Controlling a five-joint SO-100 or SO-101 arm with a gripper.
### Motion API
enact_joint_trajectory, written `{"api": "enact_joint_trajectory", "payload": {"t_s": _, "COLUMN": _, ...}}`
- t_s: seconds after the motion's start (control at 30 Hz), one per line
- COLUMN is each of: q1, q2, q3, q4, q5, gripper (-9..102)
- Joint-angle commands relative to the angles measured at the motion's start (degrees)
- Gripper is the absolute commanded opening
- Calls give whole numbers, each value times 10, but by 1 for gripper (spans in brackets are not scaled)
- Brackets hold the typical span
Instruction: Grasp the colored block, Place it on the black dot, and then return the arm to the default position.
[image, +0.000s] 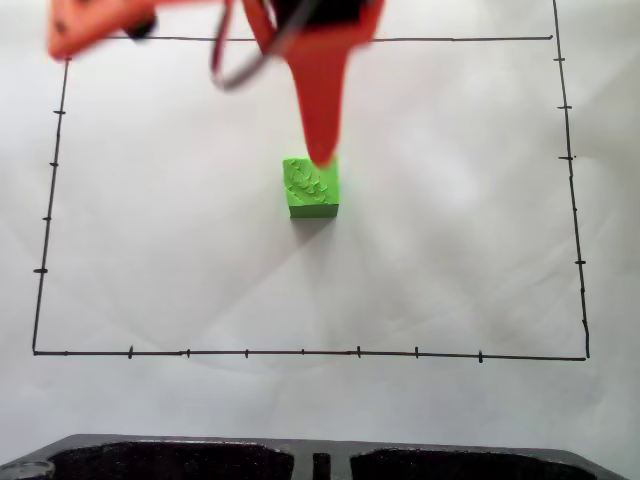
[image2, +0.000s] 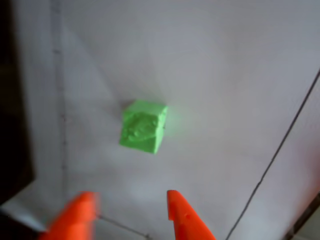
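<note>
Gripper above block, nothing held.
Gripper (image2: 131, 210) jaws apart, empty; colored block (image: 311, 187) mid-counter (image: 180, 230), clear of both fingertips.

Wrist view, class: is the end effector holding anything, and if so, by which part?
Nothing is held. The end effector is open, and the green cube sits on the paper apart from both fingertips.

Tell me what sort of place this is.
Likely a hobby or lab robot test bench: a white sheet marked with a hand-drawn black border, one green cube, and an orange printed arm's open claw above.
</note>
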Motion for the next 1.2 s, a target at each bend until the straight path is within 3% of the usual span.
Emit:
{"api": "enact_joint_trajectory", "payload": {"t_s": 0.0, "q1": 20, "q2": 73, "q3": 10, "q4": 9, "q5": -8, "gripper": 9}}
{"api": "enact_joint_trajectory", "payload": {"t_s": 0.13, "q1": 47, "q2": 156, "q3": 59, "q4": 11, "q5": -24, "gripper": 0}}
{"api": "enact_joint_trajectory", "payload": {"t_s": 0.6, "q1": 76, "q2": 360, "q3": 241, "q4": -47, "q5": -88, "gripper": 0}}
{"api": "enact_joint_trajectory", "payload": {"t_s": 1.17, "q1": 59, "q2": 471, "q3": 420, "q4": -156, "q5": -47, "gripper": 0}}
